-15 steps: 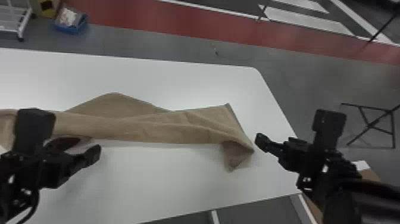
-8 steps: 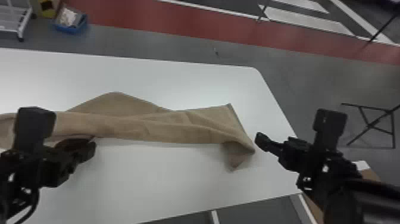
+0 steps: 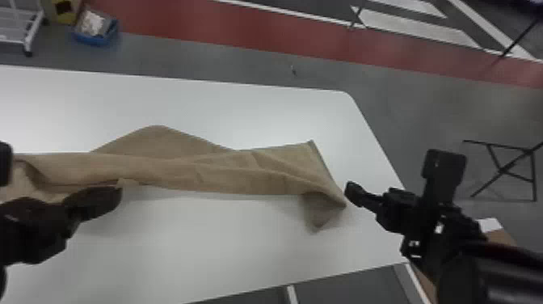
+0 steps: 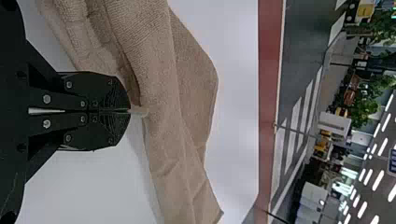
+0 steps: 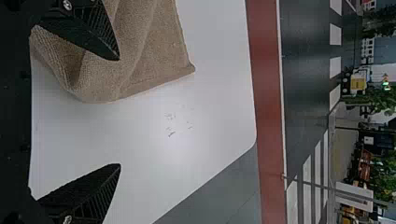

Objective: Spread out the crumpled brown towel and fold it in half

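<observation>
In the head view my left gripper (image 3: 115,194) is at the lower left, at the near edge of the brown towel (image 3: 226,174), which lies in a long, creased strip across the white table. The left wrist view has my left gripper (image 4: 130,111) shut on a small pinch of the towel (image 4: 159,84). To the right of the towel's right end, my right gripper (image 3: 352,194) is raised over the table. In the right wrist view my right gripper (image 5: 119,112) stands wide open, one finger in front of the towel (image 5: 144,56), nothing held.
The white table (image 3: 202,250) has its right edge under the right arm. A dark grey panel (image 3: 347,287) adjoins its near side. On the floor beyond are a blue bin (image 3: 95,30) and a white cart (image 3: 18,26); a black folding stand (image 3: 505,169) is at the right.
The left gripper has closed on the towel's near edge, and a small tip of cloth now rises at its fingertips. The right arm has stayed where it was.
</observation>
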`<state>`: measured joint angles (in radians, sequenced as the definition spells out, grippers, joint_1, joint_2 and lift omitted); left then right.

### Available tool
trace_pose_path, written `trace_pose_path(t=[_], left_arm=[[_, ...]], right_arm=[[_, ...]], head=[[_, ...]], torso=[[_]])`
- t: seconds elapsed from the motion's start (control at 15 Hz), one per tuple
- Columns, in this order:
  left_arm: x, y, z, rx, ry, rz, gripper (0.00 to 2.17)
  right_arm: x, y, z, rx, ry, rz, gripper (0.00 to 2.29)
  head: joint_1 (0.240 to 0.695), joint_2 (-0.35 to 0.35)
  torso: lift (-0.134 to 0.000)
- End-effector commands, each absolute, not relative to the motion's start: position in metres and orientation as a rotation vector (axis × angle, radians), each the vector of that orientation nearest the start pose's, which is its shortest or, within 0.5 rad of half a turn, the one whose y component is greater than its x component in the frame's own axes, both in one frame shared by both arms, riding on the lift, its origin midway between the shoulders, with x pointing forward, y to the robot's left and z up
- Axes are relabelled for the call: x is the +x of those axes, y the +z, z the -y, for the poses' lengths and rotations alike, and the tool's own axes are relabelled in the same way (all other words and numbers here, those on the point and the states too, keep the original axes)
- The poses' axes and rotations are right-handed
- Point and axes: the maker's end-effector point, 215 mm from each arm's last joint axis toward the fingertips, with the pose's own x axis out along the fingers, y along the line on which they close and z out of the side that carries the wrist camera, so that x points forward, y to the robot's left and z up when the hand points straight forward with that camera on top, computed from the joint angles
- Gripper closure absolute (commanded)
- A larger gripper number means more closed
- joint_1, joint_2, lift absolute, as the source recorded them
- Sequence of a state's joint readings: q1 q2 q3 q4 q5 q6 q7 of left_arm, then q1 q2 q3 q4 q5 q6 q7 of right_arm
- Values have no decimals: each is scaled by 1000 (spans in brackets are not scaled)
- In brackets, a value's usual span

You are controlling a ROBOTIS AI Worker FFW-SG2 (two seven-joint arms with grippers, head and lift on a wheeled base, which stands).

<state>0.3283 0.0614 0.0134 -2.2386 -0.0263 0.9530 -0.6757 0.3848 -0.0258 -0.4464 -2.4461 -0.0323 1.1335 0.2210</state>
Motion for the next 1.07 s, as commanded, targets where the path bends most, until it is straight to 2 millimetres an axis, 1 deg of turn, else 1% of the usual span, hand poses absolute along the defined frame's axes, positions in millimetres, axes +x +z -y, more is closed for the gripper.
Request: trace_pose_path(t=[0.0,0.07,0.13,0.2,0.27,0.4,0.47,0.67,0.73,0.8,1.0], left_arm=[[388,-370,-143,-351,-697,-590,1153],[381,-352,-150,-452,-740,-567,1153],[374,-335,-156,-540,-781,-546,1153],[372,-326,-164,-584,-790,-528,1153],[372,-323,-171,-596,-787,-523,1153],[372,-326,-178,-609,-778,-523,1150],[371,-328,-178,-620,-784,-525,1153],[375,-330,-182,-639,-784,-522,1150],[378,-334,-184,-637,-775,-527,1150],[381,-335,-183,-644,-775,-529,1150],[381,-342,-185,-650,-768,-542,1150]], right_arm=[[383,-380,403,36,-194,-635,83],[384,-383,395,32,-167,-642,97],[384,-388,383,25,-125,-657,134],[385,-392,370,-5,-82,-674,157],[387,-393,358,-43,-45,-684,164],[388,-395,339,-130,48,-713,178],[387,-396,330,-167,98,-726,178],[380,-398,313,-273,229,-768,194],[379,-396,304,-294,279,-766,194],[377,-395,300,-320,312,-775,194],[370,-397,298,-374,344,-808,218]], head=[[695,-350],[695,-350],[695,-350],[695,-350],[695,-349],[695,-299],[695,-256],[695,-215],[695,-206],[695,-189],[695,-172]], torso=[[-125],[-125],[-125],[-125],[-125],[-125],[-125],[-125],[-125],[-125],[-125]])
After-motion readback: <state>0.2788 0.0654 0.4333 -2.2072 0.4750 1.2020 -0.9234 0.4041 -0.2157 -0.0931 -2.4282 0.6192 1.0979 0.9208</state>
